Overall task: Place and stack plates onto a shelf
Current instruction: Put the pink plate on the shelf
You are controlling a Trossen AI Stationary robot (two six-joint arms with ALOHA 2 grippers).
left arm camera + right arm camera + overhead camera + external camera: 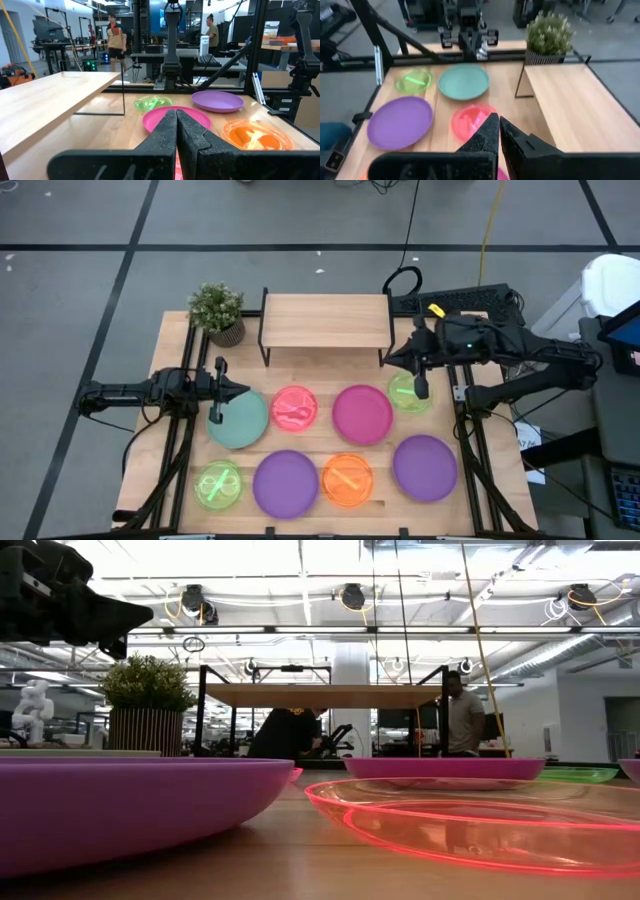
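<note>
Eight plates lie flat on the table in front of the shelf (325, 320): teal (240, 418), translucent pink (294, 408), magenta (362, 412), lime-green (408, 393), purple (425, 467), orange (347, 478), purple (285, 483) and lime-green (218, 484). The shelf's board bears nothing. My left gripper (218, 395) hovers shut over the teal plate's left rim, raised well above it. My right gripper (420, 375) is shut and hangs above the far lime-green plate, near the shelf's right end. In the right wrist view its fingers (497, 127) point toward the pink plate (470, 120).
A potted plant (216, 310) stands at the shelf's left end. Black frame rails (470, 450) run along both table sides. Cables and a dark box (450, 300) sit behind the shelf's right end. People stand in the room beyond (116, 37).
</note>
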